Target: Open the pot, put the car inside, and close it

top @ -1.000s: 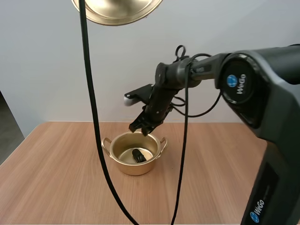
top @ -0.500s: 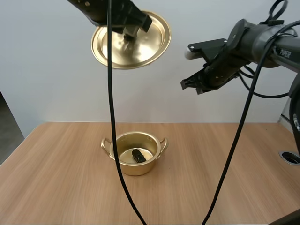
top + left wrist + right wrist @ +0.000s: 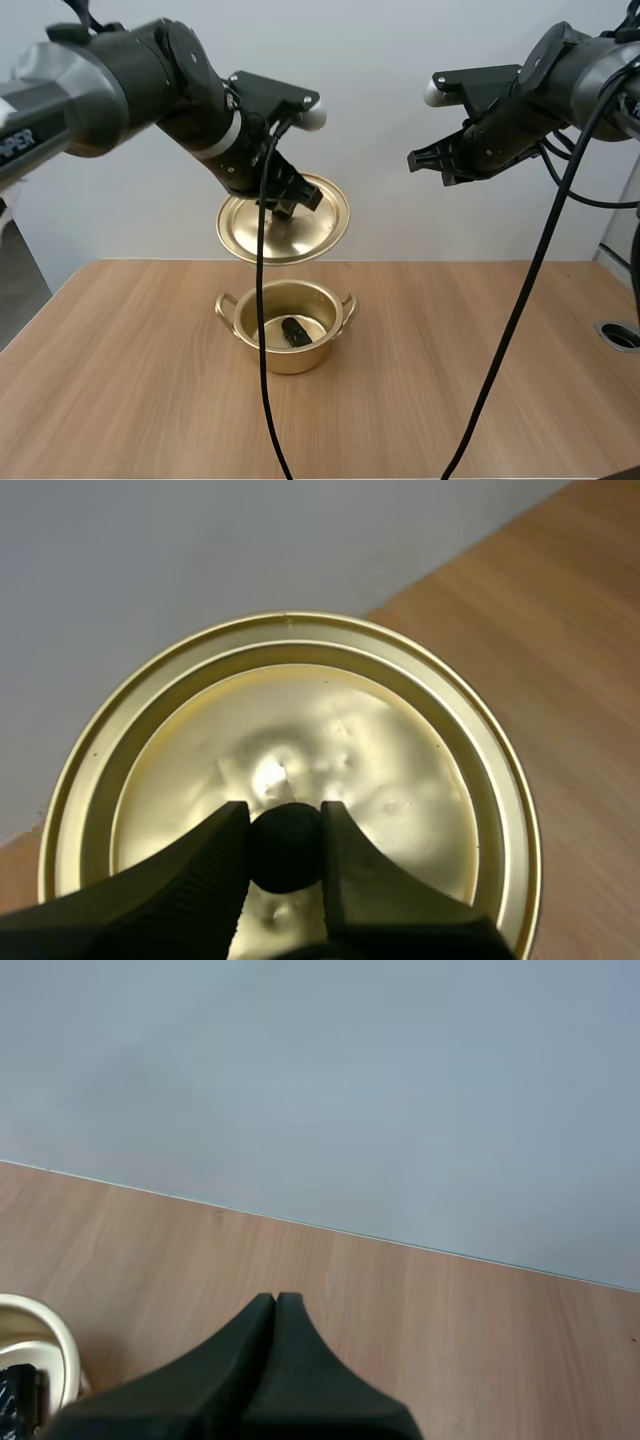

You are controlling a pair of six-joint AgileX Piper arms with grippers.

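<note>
Car (image 3: 295,332) in open pot (image 3: 290,358) | left jaws pinch lid (image 3: 305,238) knob (image 3: 286,845) | right jaws together

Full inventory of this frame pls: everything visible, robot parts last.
pot: 1, gold, open, mid-table
car: 1, dark, inside the pot
lid: 1, gold, in the air above the pot
knob: 1, black, centre of the lid
table: 1, light wood, under the pot
left gripper: 1, black, shut on the knob, holding the lid over the pot
right gripper: 1, black, shut on nothing, raised to the right of the pot
</note>
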